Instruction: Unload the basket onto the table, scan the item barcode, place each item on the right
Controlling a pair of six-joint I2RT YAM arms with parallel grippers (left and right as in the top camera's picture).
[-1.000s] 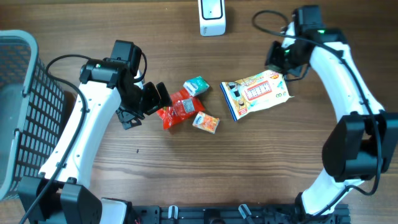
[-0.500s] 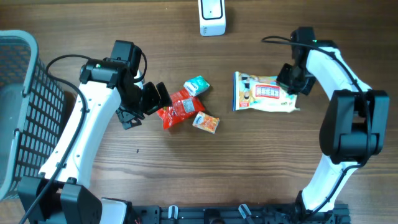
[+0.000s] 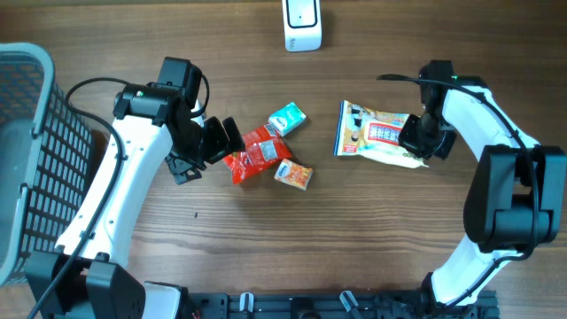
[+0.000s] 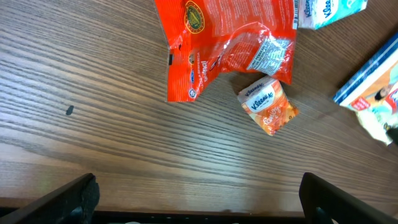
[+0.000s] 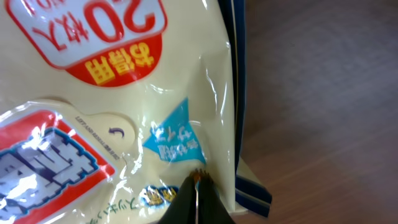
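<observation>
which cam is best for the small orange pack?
Left wrist: the small orange pack sits whole and close, print visible. Overhead shows it tiny, beside the red bag. Right wrist shows none of it.

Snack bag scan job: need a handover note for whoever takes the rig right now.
Right gripper: shut on the yellow snack bag, pinching its film, right of centre.
Left gripper: open, empty, beside the red packet.
White scanner: at the far edge, apart from the bag.
Done: bag gripped.
Left: carry it to the scanner and show its barcode; no barcode visible on the bag in any view.
</observation>
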